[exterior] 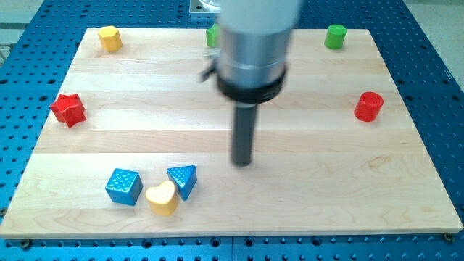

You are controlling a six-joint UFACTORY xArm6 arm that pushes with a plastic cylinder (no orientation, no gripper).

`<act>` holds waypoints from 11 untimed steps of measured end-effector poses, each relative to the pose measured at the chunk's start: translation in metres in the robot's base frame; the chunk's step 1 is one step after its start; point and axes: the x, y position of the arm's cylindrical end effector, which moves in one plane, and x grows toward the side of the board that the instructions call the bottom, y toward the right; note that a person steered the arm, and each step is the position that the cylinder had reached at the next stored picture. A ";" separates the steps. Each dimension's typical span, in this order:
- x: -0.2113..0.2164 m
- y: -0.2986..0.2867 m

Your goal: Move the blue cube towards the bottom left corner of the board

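My tip (242, 164) rests on the wooden board (304, 196) near its middle, at the end of a straight dark rod that has no jaws to open or close, so it holds nothing and touches no block. Taking the tip as the landmark and going from the view's left to the view's right: the red star block (69, 109) sits far to its left at the board's left edge, a little higher in the view. The yellow block (109, 38) lies up and far left, near the top left corner. The blue cube (123, 186) lies to the lower left of the tip, well apart from it, near the board's bottom edge. Just right of the cube is the yellow heart block (162, 199), close to it, and the blue triangle block (183, 180) touches the heart and is the nearest block to the tip. A green block (212, 35) shows above the tip, half hidden behind the arm. The green cylinder (335, 36) stands up and right, and the red cylinder (369, 106) far right.
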 end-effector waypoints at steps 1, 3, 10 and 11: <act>0.059 -0.002; 0.073 -0.104; 0.050 -0.036; 0.081 -0.066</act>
